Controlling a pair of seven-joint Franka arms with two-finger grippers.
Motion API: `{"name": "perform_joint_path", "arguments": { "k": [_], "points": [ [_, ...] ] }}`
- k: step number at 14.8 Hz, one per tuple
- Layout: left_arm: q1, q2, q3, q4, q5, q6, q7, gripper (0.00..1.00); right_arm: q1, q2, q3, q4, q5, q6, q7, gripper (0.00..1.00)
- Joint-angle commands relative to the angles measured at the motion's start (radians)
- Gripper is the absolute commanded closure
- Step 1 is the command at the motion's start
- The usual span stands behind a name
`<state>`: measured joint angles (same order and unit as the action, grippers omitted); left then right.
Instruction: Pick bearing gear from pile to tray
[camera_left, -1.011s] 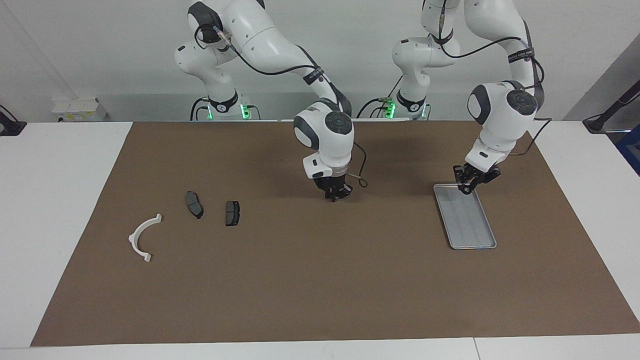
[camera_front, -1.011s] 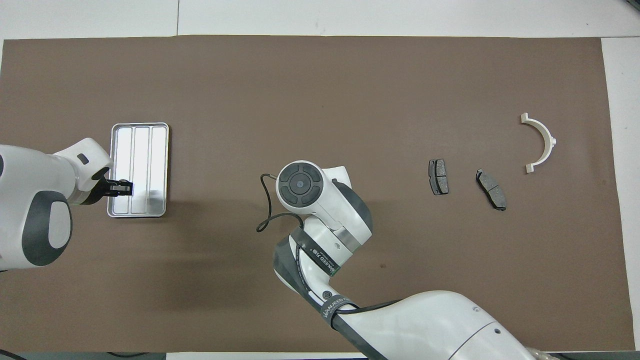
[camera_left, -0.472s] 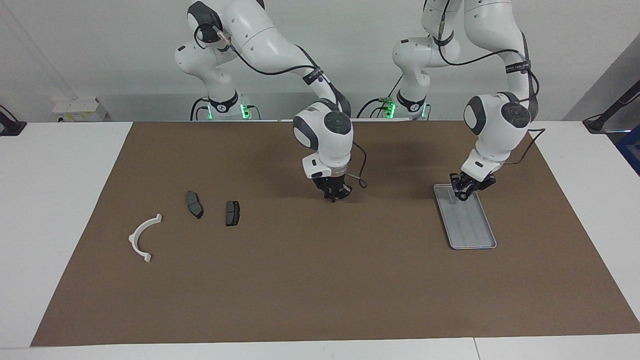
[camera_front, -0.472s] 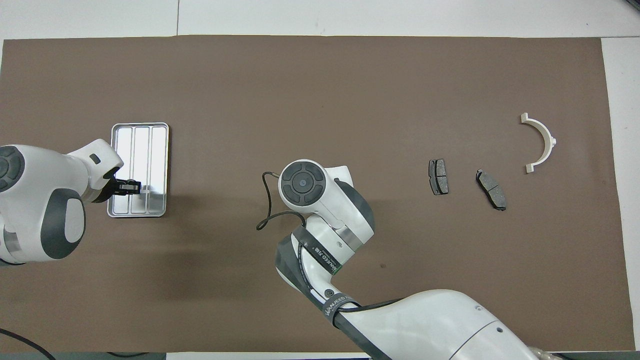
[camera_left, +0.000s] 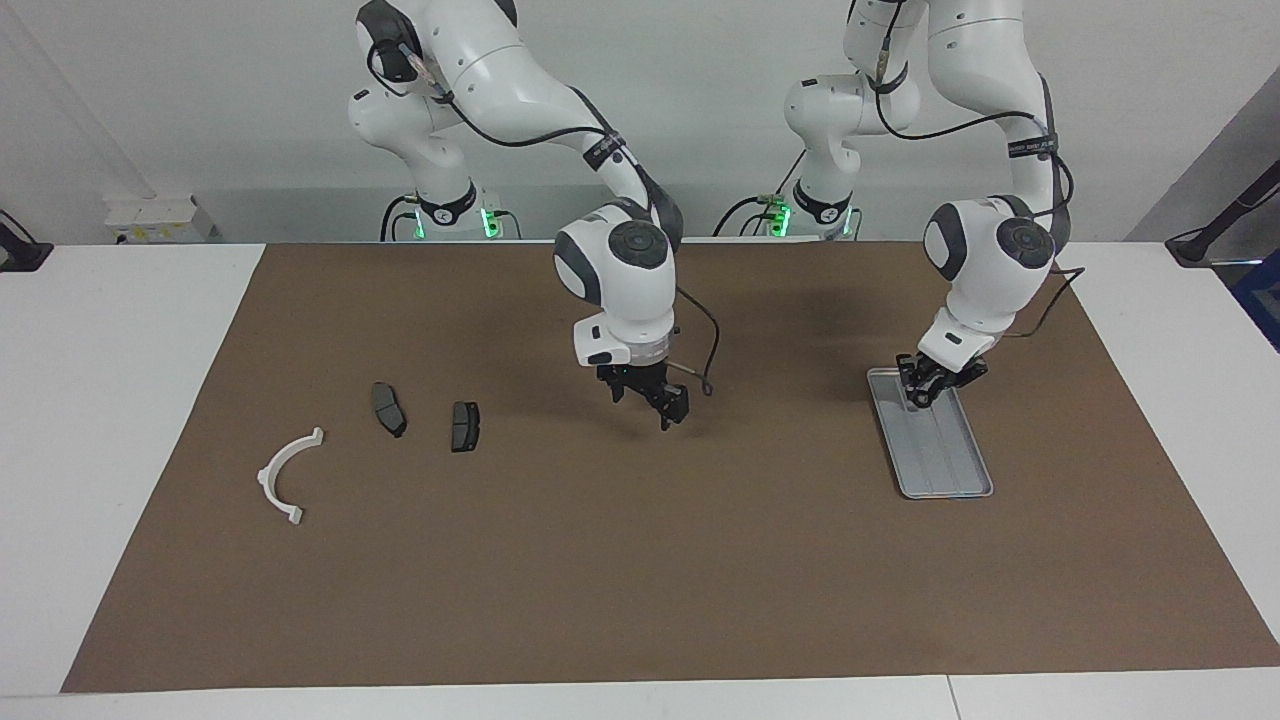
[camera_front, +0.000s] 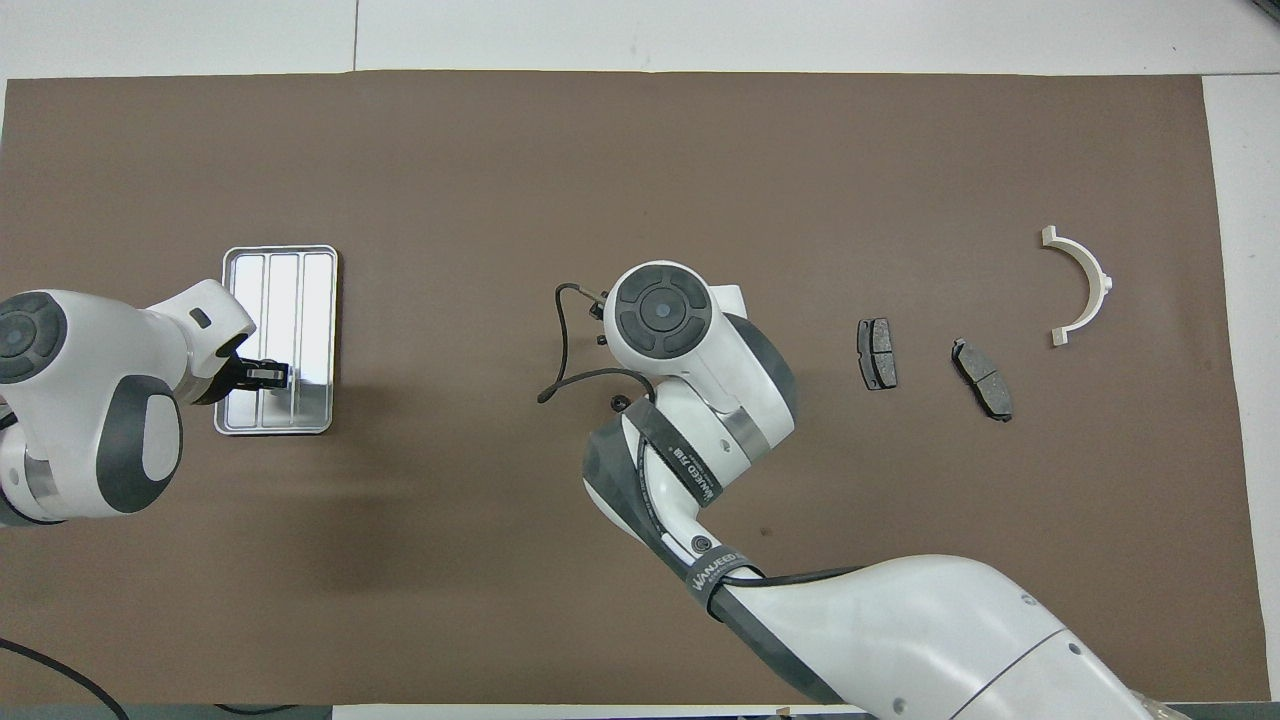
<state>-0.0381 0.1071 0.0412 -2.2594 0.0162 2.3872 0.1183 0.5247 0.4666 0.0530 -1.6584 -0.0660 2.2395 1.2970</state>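
The left tool (camera_left: 918, 393) hangs low over the end of the tray (camera_left: 945, 494) that lies nearest the robots, pointing almost straight down. I cannot tell whether its fingers are open or closed, or whether anything sits between them. In the overhead view the left tool (camera_front: 268, 373) covers the near part of the tray's (camera_front: 278, 249) ribbed floor. The tray is a small silver metal one with a raised rim. It rests flat on the brown mat (camera_left: 600, 560) toward the left arm's end, its long side running away from the robots. No part can be made out on the floor that shows. The right tool (camera_left: 645, 405) is up over the middle of the mat, pointing down. Its two fingers stand clearly apart, with nothing seen between them. From above it is hidden under its own wrist. The pile lies toward the right arm's end. Two dark grey brake pads (camera_left: 389, 408) (camera_left: 465, 425) sit near each other but apart. A white curved plastic piece (camera_left: 288, 475) lies farther from the robots and closer to the mat's edge. A bearing gear can be picked out on the mat beside the right wrist, neither in the pile nor in the tray.
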Motion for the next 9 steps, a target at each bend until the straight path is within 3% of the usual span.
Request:
{"name": "perform_joint_path", "arguments": {
  "k": [1,9],
  "points": [
    [-0.016,0.013,0.013,-0.016,-0.012,0.044,-0.009,0.74,-0.06,-0.069,0.013,-0.006,-0.005,-0.029,-0.053,0.0],
    [-0.02,0.039,0.013,-0.016,-0.012,0.061,-0.009,0.73,-0.241,-0.141,0.016,0.063,0.095,-0.179,-0.512,0.0]
  ]
}}
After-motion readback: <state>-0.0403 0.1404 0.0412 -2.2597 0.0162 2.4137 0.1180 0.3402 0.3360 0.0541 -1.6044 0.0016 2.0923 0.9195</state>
